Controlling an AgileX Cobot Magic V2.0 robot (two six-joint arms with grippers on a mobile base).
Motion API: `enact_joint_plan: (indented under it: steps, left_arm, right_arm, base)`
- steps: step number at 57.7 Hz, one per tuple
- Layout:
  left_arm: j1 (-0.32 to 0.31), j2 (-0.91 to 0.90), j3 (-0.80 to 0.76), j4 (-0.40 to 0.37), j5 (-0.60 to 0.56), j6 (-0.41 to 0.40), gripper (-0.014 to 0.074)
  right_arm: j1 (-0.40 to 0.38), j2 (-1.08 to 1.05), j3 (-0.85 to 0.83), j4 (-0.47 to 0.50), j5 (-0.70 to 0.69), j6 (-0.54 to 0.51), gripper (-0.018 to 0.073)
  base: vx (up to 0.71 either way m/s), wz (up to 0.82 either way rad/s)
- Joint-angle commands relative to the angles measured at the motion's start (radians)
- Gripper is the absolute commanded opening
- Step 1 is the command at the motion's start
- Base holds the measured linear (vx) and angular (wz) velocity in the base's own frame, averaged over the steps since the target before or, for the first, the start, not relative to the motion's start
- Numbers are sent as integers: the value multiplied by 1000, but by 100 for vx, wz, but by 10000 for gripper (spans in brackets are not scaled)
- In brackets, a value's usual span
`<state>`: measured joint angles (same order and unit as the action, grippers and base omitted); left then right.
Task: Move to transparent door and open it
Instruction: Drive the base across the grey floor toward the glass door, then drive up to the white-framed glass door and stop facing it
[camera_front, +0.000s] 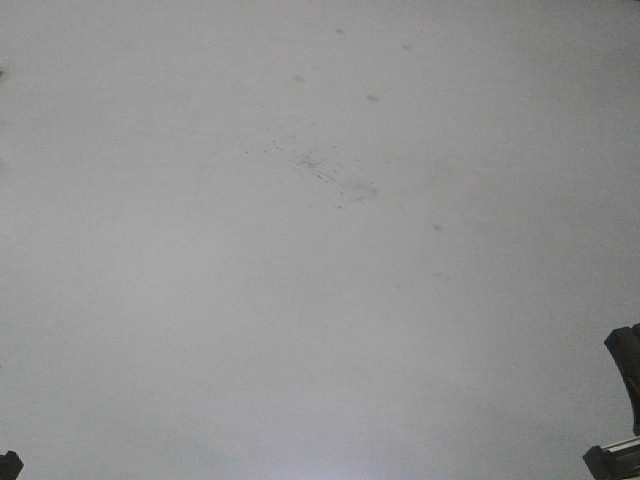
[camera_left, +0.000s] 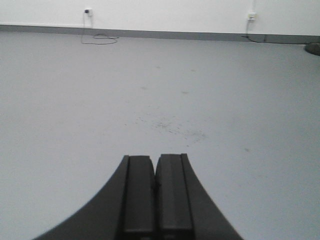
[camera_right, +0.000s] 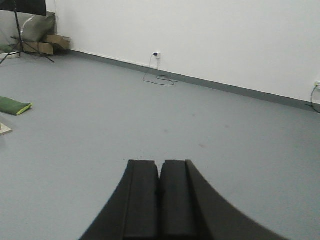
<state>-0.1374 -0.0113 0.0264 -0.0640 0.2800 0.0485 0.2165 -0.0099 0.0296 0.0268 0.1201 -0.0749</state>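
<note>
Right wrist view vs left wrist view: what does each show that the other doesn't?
Right wrist only: a green cushion, cardboard boxes and a tripod stand at far left. Left wrist only: a speckled stain on the floor. Both: grey floor, white wall, a wall outlet with a loose cable, and a shut gripper (left gripper, right gripper). Neither shows the transparent door.

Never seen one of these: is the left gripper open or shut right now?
Shut. In the left wrist view the left gripper has its two dark fingers pressed together, nothing between them.
</note>
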Motion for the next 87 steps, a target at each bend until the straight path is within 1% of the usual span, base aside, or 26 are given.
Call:
enact_joint_plan:
  steps: [1,53,87]
  left_arm:
    - [-2,-13,27,-6,-82,-5,-3]
    - [-2,-13,27,-6,-82,-5,-3]
    - [-2,-13,27,-6,-82,-5,-3]
  right_arm:
    - [-4,-14,14,-1,-84,-4,0]
    - [-4,-14,14,-1,-84,-4,0]
    - [-4,-14,14,-1,-84,-4,0]
  base:
    - [52,32]
    - [55,52]
    - [51,71]
